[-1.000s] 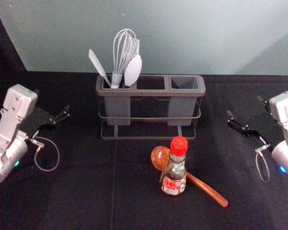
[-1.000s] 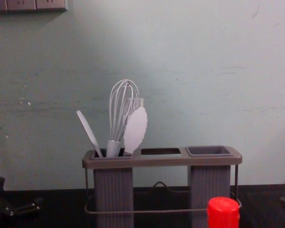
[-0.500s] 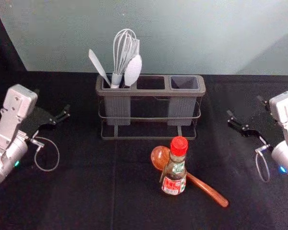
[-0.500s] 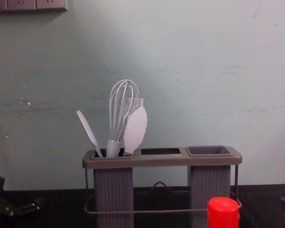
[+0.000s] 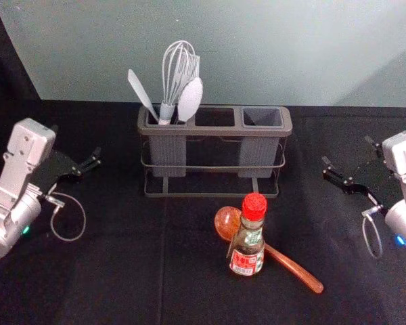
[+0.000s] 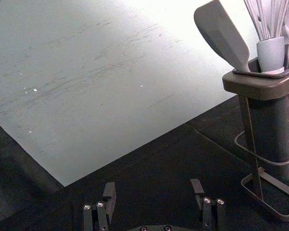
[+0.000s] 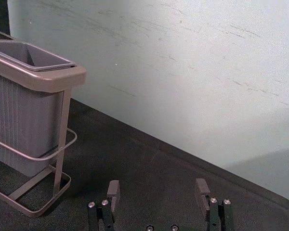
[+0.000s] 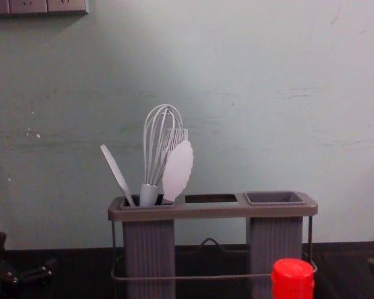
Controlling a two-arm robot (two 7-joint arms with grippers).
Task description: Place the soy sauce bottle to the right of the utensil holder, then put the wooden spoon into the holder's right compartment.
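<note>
Head view first: looking at one holder (image 5: 213,131) on the worktop (image 5: 108,271), with two compartments, left (image 5: 168,154) and right (image 5: 258,154), plus one opening (image 5: 214,118) between. Counting at least four tools in the left one: spatula (image 5: 142,95), whisk (image 5: 166,112), paddle (image 5: 190,99), and behind them, partly hidden, something comb-like (image 5: 197,64), hard to name. Now one bottle (image 5: 246,240), upright in front of the holder's right part. Just behind it, one wooden spoon (image 5: 294,269), lying aslant, with its middle hidden by the bottle; can't tell whether touching. Spotting two hands, left hand (image 5: 76,143) out past the holder's left end, right hand (image 5: 346,149) out past its right end, both spread apart, with arms cut off by the edges.

Over to the chest view: catching the bottle's red cap (image 8: 293,278), with the rest cut off below. Holder cut off low down too, and both hands barely made out at the side edges.

Left wrist view: seeing two fingers of the left hand (image 6: 153,185) wide apart, near the holder's cut-off left end.

Right wrist view: same again, two fingers of the right hand (image 7: 158,185) well apart, beside a cropped right compartment.
</note>
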